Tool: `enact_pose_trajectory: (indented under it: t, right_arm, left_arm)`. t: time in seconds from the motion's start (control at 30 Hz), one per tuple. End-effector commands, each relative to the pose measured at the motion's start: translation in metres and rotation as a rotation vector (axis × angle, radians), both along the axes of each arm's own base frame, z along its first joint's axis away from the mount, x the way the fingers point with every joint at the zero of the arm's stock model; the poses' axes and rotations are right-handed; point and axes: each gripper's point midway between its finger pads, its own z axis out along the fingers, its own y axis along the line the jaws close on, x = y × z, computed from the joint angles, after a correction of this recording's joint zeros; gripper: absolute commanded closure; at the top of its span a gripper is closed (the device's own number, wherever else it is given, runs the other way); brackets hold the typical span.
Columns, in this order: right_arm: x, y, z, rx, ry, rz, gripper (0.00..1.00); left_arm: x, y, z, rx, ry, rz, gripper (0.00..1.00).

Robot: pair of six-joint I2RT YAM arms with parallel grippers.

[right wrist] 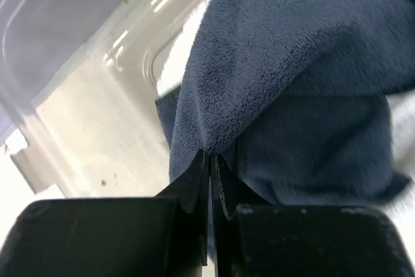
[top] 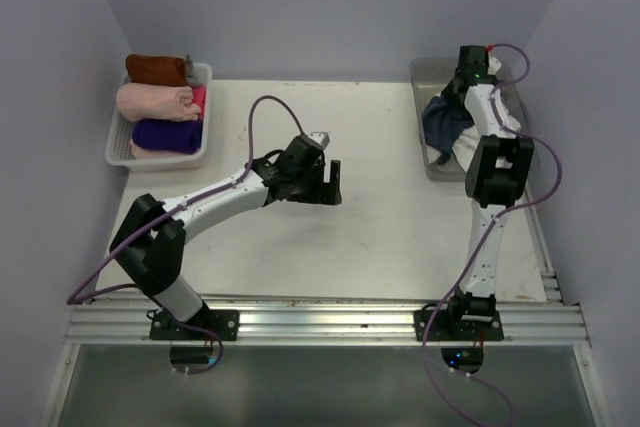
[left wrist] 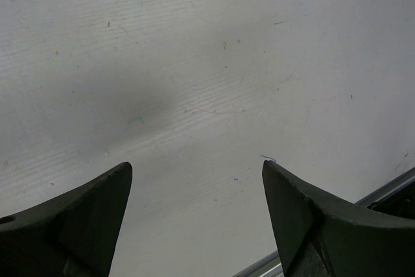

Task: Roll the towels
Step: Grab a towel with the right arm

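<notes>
The dark slate-blue towel (top: 441, 123) lies bunched in the grey tray (top: 428, 68) at the back right. My right gripper (top: 456, 97) is over it. In the right wrist view the gripper (right wrist: 212, 155) is shut on a fold of the blue towel (right wrist: 292, 69). The white towel (right wrist: 183, 53) shows beneath the blue one. The rust-brown towel (top: 155, 69) lies in the white basket (top: 206, 81) at the back left. My left gripper (top: 330, 185) hangs open and empty over the bare table middle, with only tabletop between its fingers in the left wrist view (left wrist: 196, 165).
The white basket also holds a pale pink cloth cylinder (top: 155, 101) and a deep purple one (top: 166, 134). An aluminium rail (top: 320, 322) runs along the near edge, and a rail (left wrist: 389, 189) shows in the left wrist view. Lilac walls stand close on three sides.
</notes>
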Motion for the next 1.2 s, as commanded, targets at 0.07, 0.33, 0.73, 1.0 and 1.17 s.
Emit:
enact_pose_trajectory:
  t: [0.07, 0.33, 0.73, 1.0, 1.17]
  right_arm:
    - [-0.025, 0.009, 0.126, 0.015, -0.258, 0.043, 1.0]
    - [-0.128, 0.048, 0.306, -0.003, -0.658, 0.202, 1.0]
    - [-0.244, 0.206, 0.383, 0.064, -0.836, 0.701, 1.0]
    - [-0.268, 0.295, 0.265, 0.274, -0.592, 0.876, 1.0]
    - [-0.258, 0.301, 0.12, 0.206, -0.213, 0.831, 0.61]
  left_arm:
    - [0.014, 0.0, 0.036, -0.029, -0.11, 0.017, 0.14]
    - [0.046, 0.044, 0.113, -0.049, -0.26, 0.103, 0.13]
    - [0.075, 0.151, 0.166, -0.015, -0.332, 0.394, 0.13]
    - [0.081, 0.201, 0.181, -0.01, -0.374, 0.515, 0.13]
    - [0.082, 0.185, 0.144, -0.024, -0.3, 0.435, 0.13]
